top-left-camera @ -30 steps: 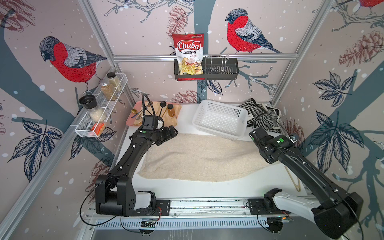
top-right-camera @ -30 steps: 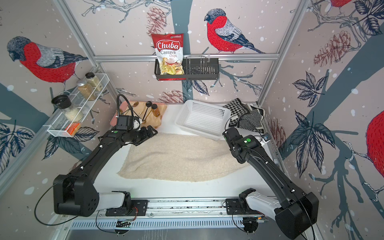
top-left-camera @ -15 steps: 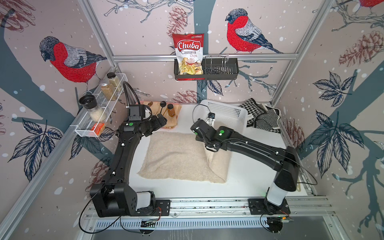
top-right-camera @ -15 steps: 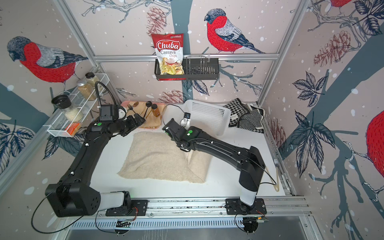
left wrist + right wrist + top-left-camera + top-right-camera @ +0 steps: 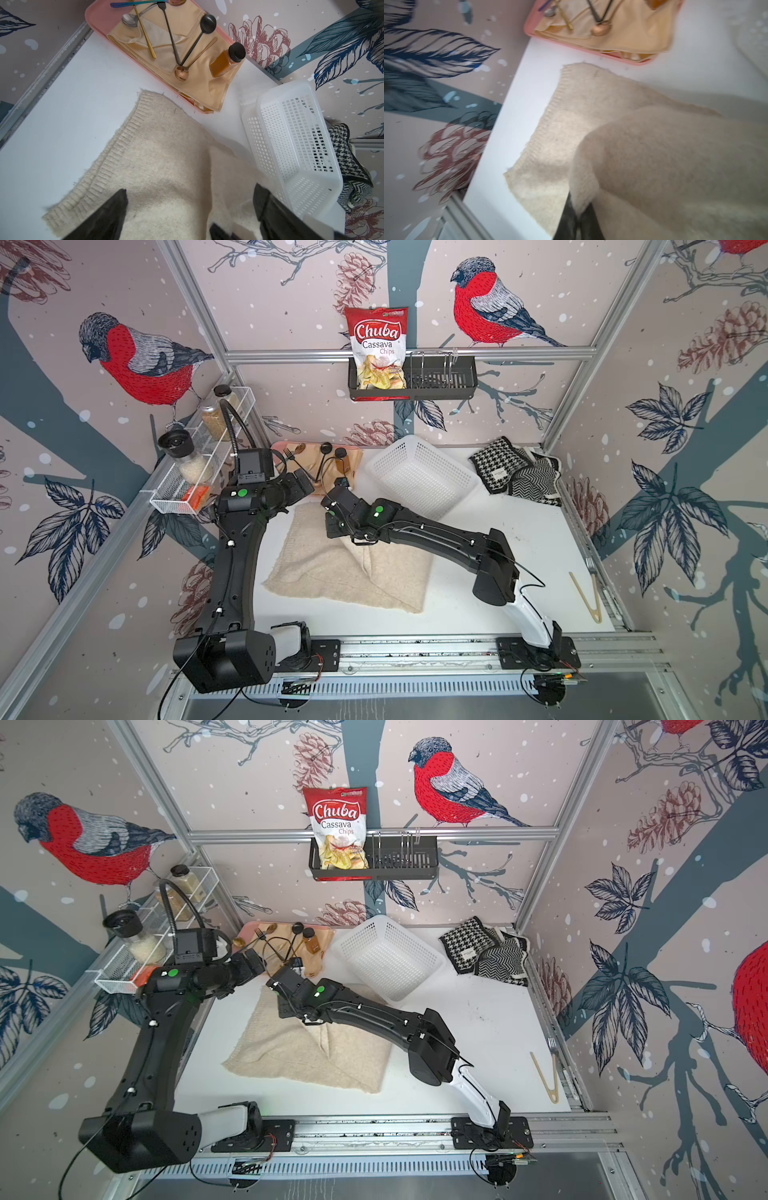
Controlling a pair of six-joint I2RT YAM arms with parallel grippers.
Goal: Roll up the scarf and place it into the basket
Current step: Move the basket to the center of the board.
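**Scarf, cream knit: partly doubled over, on the table**

Scarf (image 5: 353, 568): lies on the white table (image 5: 519, 531) between both arms, one end folded across the other. The basket (image 5: 424, 485) stands just beyond its far edge, nothing in it.

Handling, as judged: light, soft and limp, fuzzy rather than slippery, not fragile. It will sag and drag, so a roll likely starts best from the ribbed hem (image 5: 116, 145), pinched near a corner.

Right gripper (image 5: 579, 218): closed, clamped on a raised fold of the scarf. Only the right wrist view shows this; in both top views the wrist hides the pinch.

Left gripper (image 5: 187, 197): jaws wide apart, holding nothing, poised over the cloth near the pink tray (image 5: 97, 14).

Top views alone give the full outline and the diagonal crease.
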